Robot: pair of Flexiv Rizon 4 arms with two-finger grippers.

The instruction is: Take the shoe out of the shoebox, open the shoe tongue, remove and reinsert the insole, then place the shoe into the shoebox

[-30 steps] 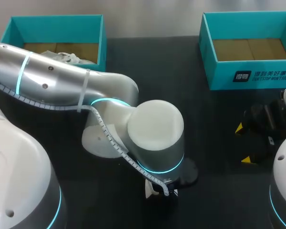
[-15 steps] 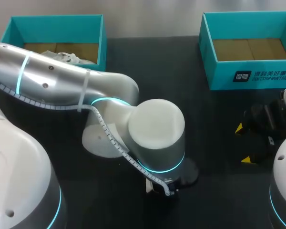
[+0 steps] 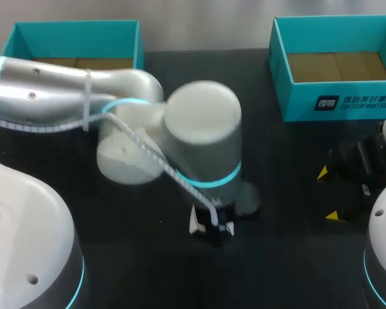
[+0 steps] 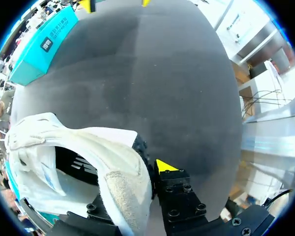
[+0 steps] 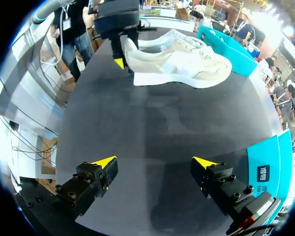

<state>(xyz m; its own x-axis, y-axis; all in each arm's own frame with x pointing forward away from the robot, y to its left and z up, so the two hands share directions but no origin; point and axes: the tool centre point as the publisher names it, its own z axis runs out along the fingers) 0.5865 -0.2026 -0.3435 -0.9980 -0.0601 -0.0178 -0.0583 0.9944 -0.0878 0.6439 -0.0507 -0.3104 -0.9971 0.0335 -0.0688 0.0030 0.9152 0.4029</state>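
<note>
Left claw (image 4: 150,172) is clenched on the heel of the white laced shoe (image 5: 179,61), whose pale thick sole is held level above the dark surface (image 5: 152,123). Right claw (image 5: 155,169) is released, with the shoe at its twelve o'clock, well apart.

The right gripper (image 5: 155,161) hangs over the dark table (image 5: 152,123) with its two yellow-tipped fingers spread wide and nothing between them. Well ahead of it a white shoe (image 5: 179,64) is held up off the table in side-on profile, sole toward the gripper, and the left gripper (image 5: 122,55) grips and lifts its heel end, one yellow tip showing beside the heel. A teal shoebox (image 5: 225,43) sits just beyond the toe of the shoe, and a second teal box (image 5: 266,158) stands at the table's edge beside one of the right gripper's fingers.
</note>
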